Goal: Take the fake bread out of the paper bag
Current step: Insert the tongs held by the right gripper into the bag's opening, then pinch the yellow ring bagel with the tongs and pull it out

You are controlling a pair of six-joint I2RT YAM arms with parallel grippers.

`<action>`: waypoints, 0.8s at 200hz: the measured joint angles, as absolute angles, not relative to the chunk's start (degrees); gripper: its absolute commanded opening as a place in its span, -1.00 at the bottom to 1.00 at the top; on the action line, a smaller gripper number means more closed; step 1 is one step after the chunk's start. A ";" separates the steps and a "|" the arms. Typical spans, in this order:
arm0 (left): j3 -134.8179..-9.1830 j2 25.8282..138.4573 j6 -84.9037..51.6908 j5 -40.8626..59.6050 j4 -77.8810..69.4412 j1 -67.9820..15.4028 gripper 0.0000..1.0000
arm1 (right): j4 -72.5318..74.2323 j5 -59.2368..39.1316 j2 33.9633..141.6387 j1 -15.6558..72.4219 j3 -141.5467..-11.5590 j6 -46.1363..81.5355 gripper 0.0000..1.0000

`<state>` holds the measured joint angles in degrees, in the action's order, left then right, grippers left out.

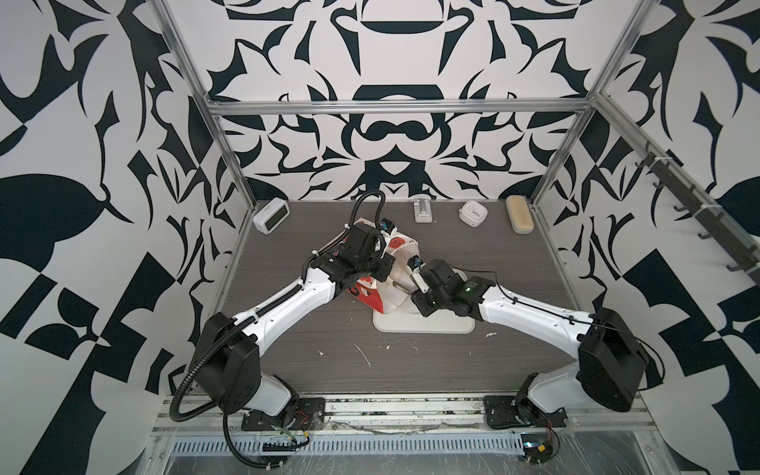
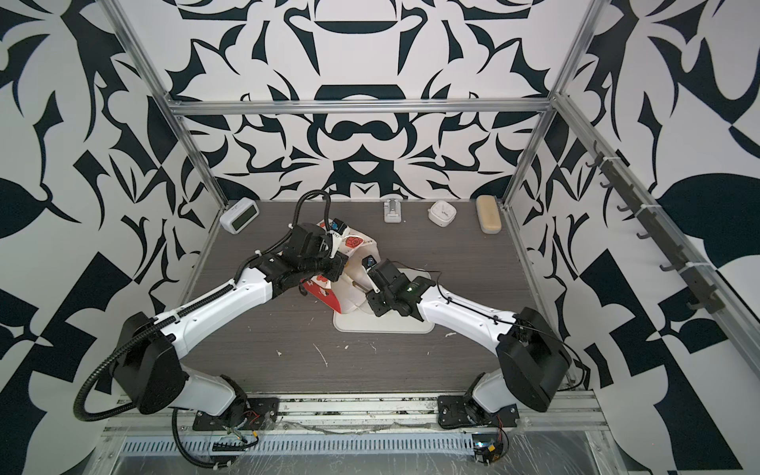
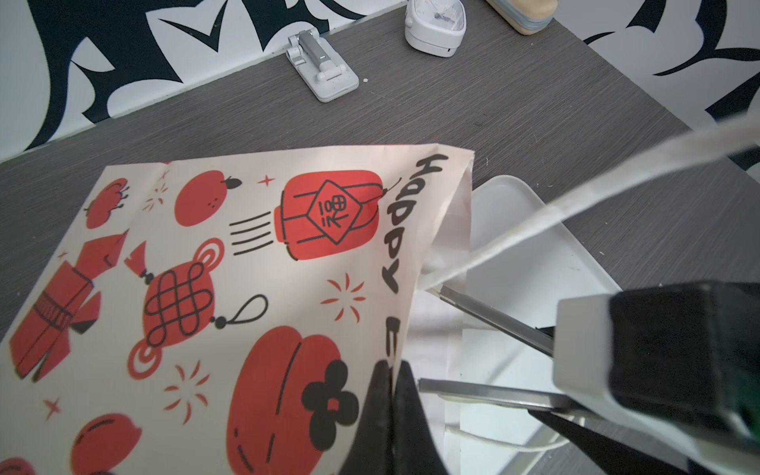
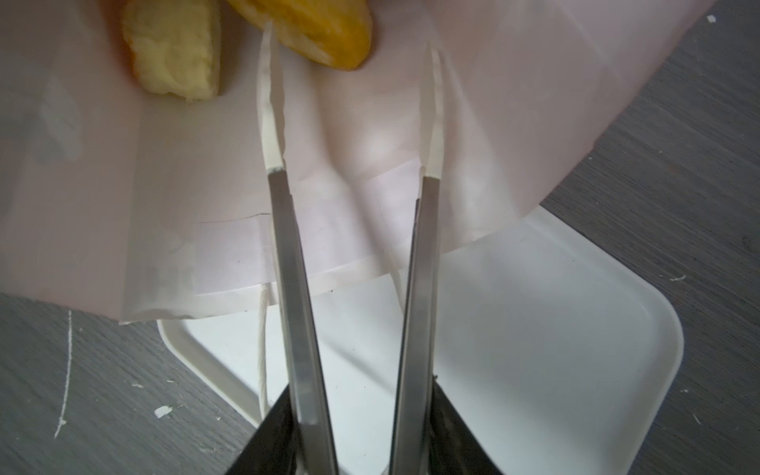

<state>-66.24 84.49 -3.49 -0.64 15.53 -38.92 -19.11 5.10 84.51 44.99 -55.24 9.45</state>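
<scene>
Grey wood-grain worktop [image 1: 411, 370]. On it the paper bag [image 1: 405, 249] lies on its side around mid-worktop, with its mouth over the left end of the white tray [image 1: 427, 325]; the tray sits just right of centre. The left gripper [image 3: 388, 370] is clamped tight on the bag's rim, printed side up. The right gripper [image 4: 350, 41] has long metal fingers with white tips inside the bag mouth, tips partly apart, gripping nothing. The fake bread [image 4: 320, 28] is inside the bag: an orange-gold one at one fingertip, and a pale yellow piece [image 4: 177, 53] beside it on the white lining.
</scene>
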 measured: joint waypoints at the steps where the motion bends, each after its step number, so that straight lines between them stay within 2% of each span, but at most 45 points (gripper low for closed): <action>1: -66.24 84.49 -3.46 -0.62 15.53 -38.92 -1.00 | -19.09 5.13 84.55 44.99 -55.24 9.43 -0.09; 93: -66.37 84.49 -3.27 0.08 15.57 -38.92 -1.00 | -14.46 5.13 88.75 44.99 -56.45 7.16 -0.21; 160: -66.37 84.49 -3.01 0.01 15.51 -38.92 -1.00 | -13.32 5.17 90.94 44.99 -58.13 5.74 -0.58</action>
